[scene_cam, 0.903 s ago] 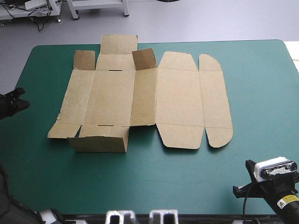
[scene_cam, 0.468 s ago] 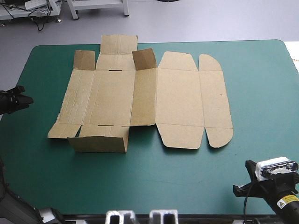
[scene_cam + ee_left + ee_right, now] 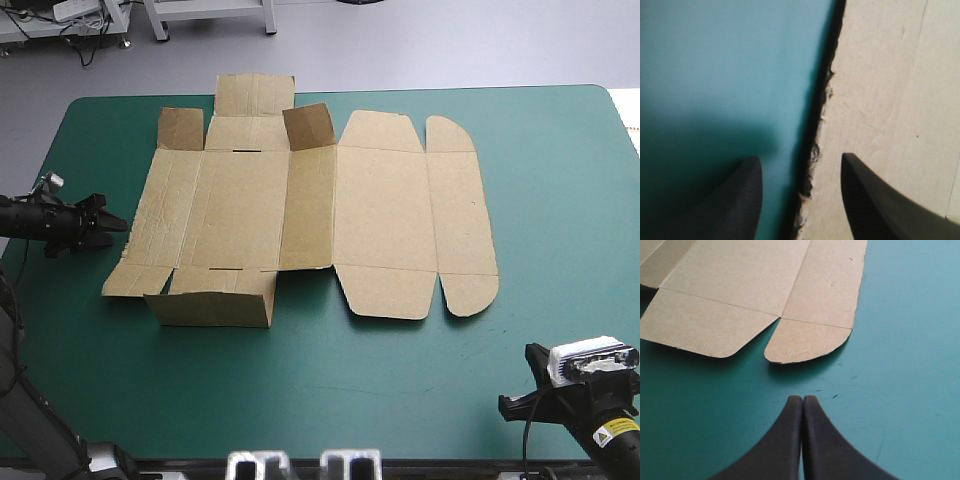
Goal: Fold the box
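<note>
The brown box lies as a cut sheet on the teal-green table, mostly flat, with two small flaps at its far side and one long wall at its near left raised. My left gripper is at the sheet's left edge, low over the table. In the left wrist view the left gripper is open, and the box's ragged left edge runs between the fingers. My right gripper is shut and empty, a short way off the rounded corner flap at the box's near right.
The table's left edge lies just behind the left arm. Bare teal-green cover stretches along the near side between the box and the right arm. Beyond the far edge is grey floor.
The left arm has come in from the table's left edge toward the box, its gripper now reaching the sheet's left edge. The box and the right arm have not moved.
</note>
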